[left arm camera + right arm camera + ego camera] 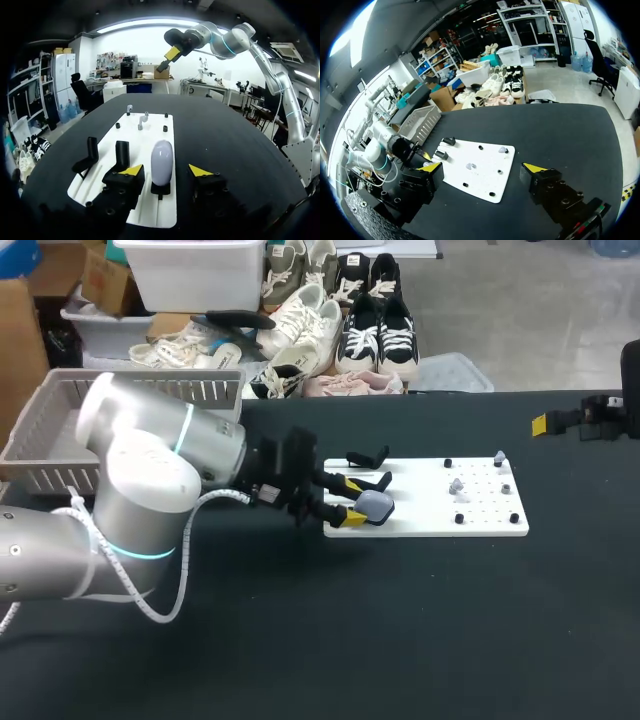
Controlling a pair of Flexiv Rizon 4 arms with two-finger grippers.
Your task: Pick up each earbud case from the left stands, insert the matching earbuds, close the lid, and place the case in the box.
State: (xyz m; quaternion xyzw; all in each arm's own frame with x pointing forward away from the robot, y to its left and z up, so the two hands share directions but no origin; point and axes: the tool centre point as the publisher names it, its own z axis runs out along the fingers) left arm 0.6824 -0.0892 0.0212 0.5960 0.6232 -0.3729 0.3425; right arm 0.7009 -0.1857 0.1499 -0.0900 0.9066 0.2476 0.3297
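a: why the matte black tabletop point(400, 640)?
b: likely for contrast. the grey slatted plastic basket point(60, 440), at ten o'clock from the white board point(420, 525), looks like the drop-off box, kept beside the left arm.
a: and the board?
b: flat, rigid, dotted with holes. pegs and stands plug in, so every part has a fixed place.
a: the left end effector point(350, 500)?
b: open, its yellow tips either side of the earbud case point(161, 161) with a gap at each flank, so nothing is gripped. the right end effector point(482, 168) is spread wide and empty, off at three o'clock.
a: the case?
b: a smooth, pale lilac pebble, upright on a black stand at the board's nine o'clock end. its narrow sides suit a pinch, though the gloss may slip.
a: the other stands point(122, 152)?
b: bare black brackets. the tiny grey earbuds point(142, 120) sit on pegs beyond.
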